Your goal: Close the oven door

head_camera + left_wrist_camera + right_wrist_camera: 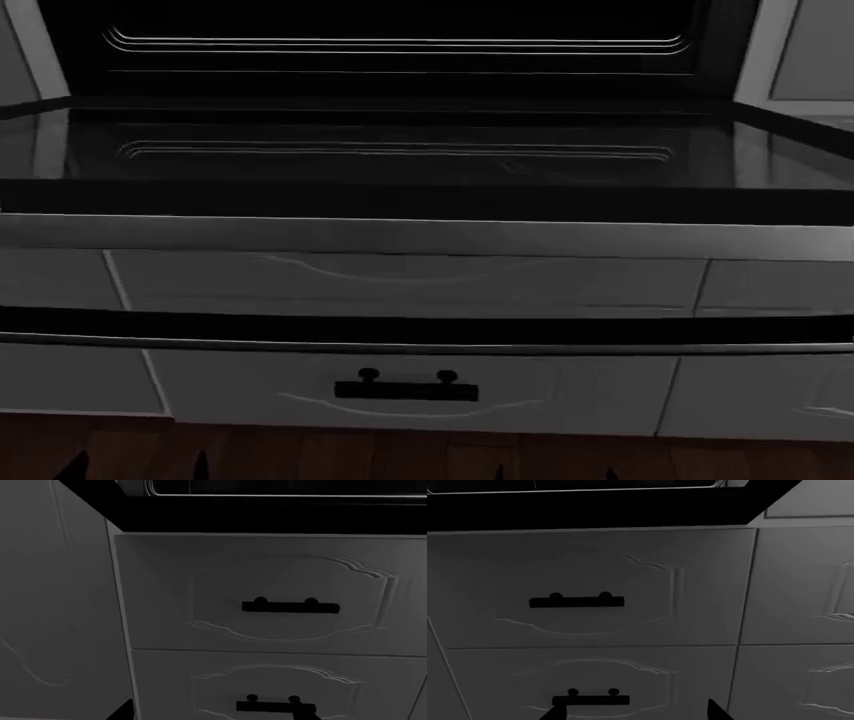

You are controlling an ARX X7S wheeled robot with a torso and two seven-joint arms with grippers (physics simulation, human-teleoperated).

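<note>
The oven door [400, 160] hangs open and lies flat, a wide glossy black panel with a grey metallic front edge, and the dark oven cavity is behind it. Its black underside fills the upper strip of the left wrist view [267, 510] and of the right wrist view [594, 505]. My left gripper [217, 714] is open, below the door, facing pale drawer fronts. My right gripper [637, 712] is open too, with a lower drawer handle [590, 699] seen between its fingertips and nothing held. In the head view only dark fingertips [200, 463] poke up at the bottom edge.
Pale embossed drawers with short black handles [290, 607] [576, 601] [406, 389] sit under the open door. A cupboard door is on their left and more drawers are on their right. A dark wooden floor [334, 455] runs along the cabinet base.
</note>
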